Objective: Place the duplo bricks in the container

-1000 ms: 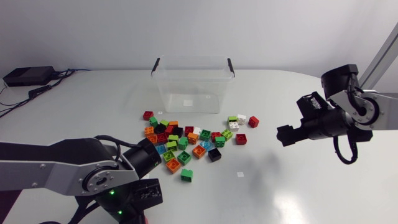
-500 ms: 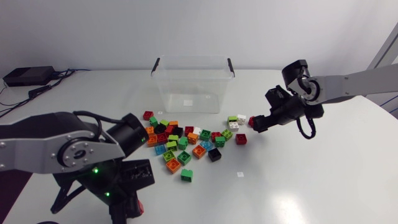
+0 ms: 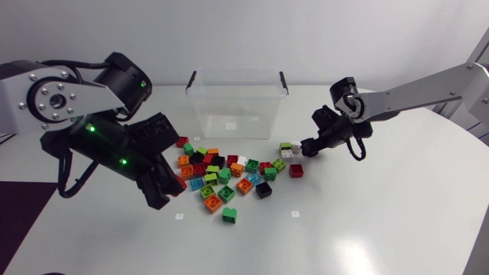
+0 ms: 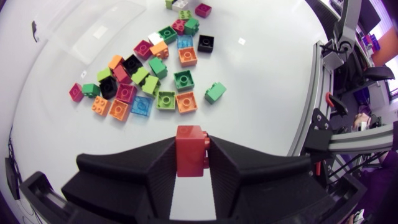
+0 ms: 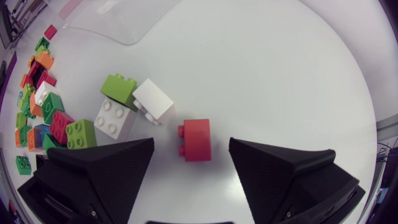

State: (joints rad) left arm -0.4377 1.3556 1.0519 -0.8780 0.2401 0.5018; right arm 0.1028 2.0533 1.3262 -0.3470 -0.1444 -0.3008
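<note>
A clear plastic container stands at the back of the table. In front of it lies a pile of duplo bricks in red, green, orange, black, blue and white. My left gripper hangs left of the pile, shut on a red brick. My right gripper is low at the pile's right end, open. In the right wrist view its fingers stand on either side of a lone red brick without touching it. Just beyond that brick lie two white bricks and a green one.
A single green brick lies apart in front of the pile. Another red brick sits near the right gripper. Two small white marks are on the tabletop. The left arm's bulky links stand over the table's left side.
My left arm has risen from the front edge and swung beside the pile with the red brick. My right arm has moved left and down over the lone red brick, its fingers narrowing slightly.
</note>
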